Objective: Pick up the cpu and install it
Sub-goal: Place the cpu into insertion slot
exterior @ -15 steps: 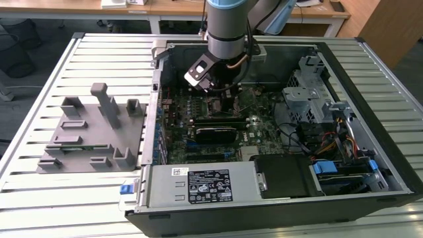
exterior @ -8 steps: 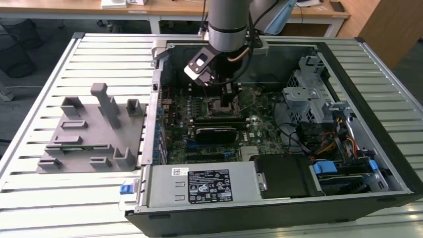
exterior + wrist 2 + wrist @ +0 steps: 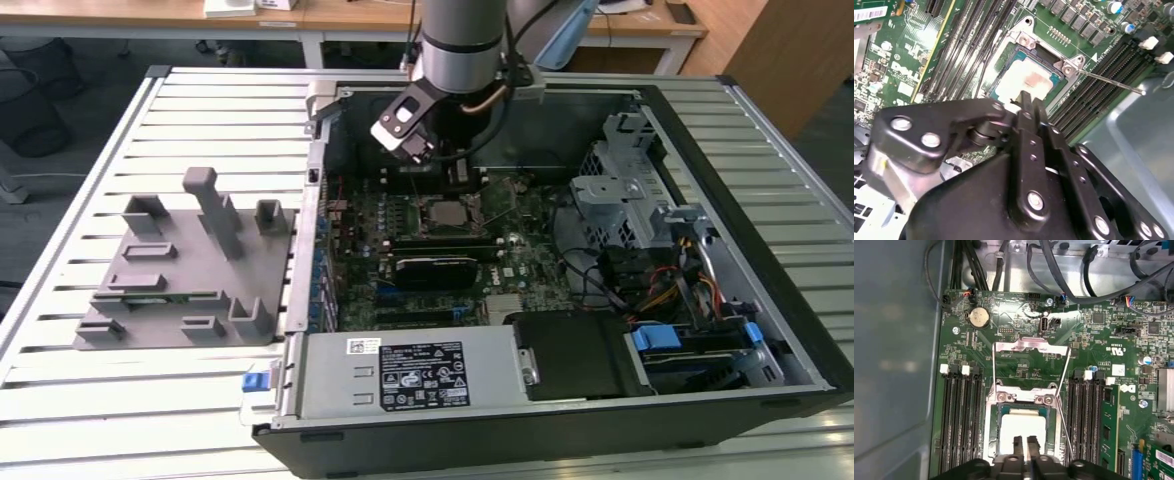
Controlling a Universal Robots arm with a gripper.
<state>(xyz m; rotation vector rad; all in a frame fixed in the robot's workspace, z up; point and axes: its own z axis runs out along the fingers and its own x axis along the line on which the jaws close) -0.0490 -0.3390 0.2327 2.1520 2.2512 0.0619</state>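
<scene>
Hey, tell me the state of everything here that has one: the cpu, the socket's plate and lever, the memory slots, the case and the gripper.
cpu: lying in the socket, uncovered.
load plate: swung open.
lever: released, not latched.
memory slots: empty.
computer case: on its side, open.
gripper: jaws shut, empty, just above the cpu.

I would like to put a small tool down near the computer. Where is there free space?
Free: the slatted table between the grey fixture and its edge nearest the camera, and the strip at the exterior view's left of the fixture. Crowded: inside the computer case, with motherboard, cables and the gripper over the cpu.
</scene>
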